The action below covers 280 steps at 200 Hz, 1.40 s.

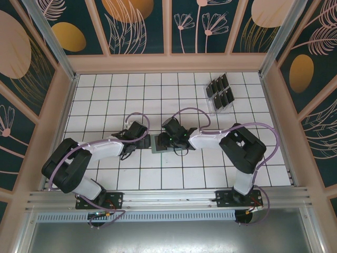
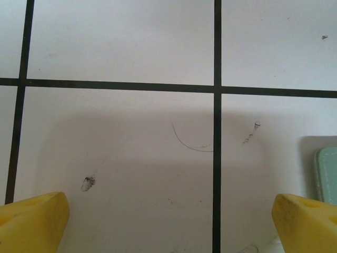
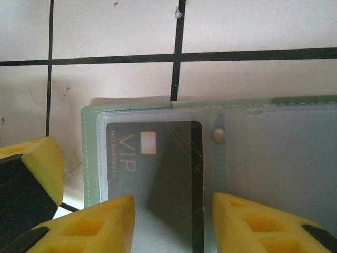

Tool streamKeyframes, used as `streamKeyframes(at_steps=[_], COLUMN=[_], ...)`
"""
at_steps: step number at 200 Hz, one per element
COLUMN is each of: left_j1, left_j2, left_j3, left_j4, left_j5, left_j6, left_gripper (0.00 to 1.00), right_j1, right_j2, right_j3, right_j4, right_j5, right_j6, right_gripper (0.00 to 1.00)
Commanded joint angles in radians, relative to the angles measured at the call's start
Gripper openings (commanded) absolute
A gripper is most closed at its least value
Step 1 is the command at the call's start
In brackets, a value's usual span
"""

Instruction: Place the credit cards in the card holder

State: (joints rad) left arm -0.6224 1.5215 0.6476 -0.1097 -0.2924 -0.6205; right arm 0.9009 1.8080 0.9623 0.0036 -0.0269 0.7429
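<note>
Right end effector (image 3: pixel 174 211) released over open card holder (image 3: pixel 90 158) on tabletop (image 3: pixel 110 84), jaws apart above credit card (image 3: pixel 158 168) seated under clear pocket (image 3: pixel 284 168), probably pushing it home; contact unclear. Left end effector (image 2: pixel 171 216) released beside card holder, ready to steady it.

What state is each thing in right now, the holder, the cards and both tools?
card holder, open, lying flat.
VIP card, in the holder's clear pocket.
other cards, standing in the rack.
left tool, open, empty.
right tool, open over the VIP card.
</note>
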Motion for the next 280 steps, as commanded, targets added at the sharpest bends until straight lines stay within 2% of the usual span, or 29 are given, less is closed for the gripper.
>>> streamKeyframes(at_steps=[1, 63, 100, 140, 203, 280], left_j1=[0.005, 0.005, 0.004, 0.007, 0.007, 0.007], left_j2=[0.019, 0.012, -0.022, -0.057, -0.099, -0.105], left_j3=[-0.002, -0.002, 0.004, 0.029, 0.031, 0.002], left_j4=[0.011, 0.012, 0.006, -0.013, -0.030, -0.011], left_j5=[0.011, 0.010, 0.010, 0.016, 0.030, 0.051], left_j6=[0.015, 0.013, 0.008, 0.008, 0.013, 0.002], left_gripper=[0.99, 0.99, 0.99, 0.99, 0.99, 0.98], right_j1=[0.012, 0.015, 0.004, -0.041, -0.088, -0.089], right_j2=[0.028, -0.010, -0.115, -0.149, -0.097, -0.030], right_j3=[0.026, 0.047, 0.040, 0.015, 0.052, 0.077], right_j4=[0.005, 0.002, -0.059, -0.119, -0.191, -0.190], right_j5=[-0.014, -0.024, 0.027, 0.058, 0.073, 0.070], right_j6=[0.024, 0.017, -0.018, -0.112, -0.226, -0.229], right_gripper=[0.43, 0.43, 0.51, 0.56, 0.57, 0.56])
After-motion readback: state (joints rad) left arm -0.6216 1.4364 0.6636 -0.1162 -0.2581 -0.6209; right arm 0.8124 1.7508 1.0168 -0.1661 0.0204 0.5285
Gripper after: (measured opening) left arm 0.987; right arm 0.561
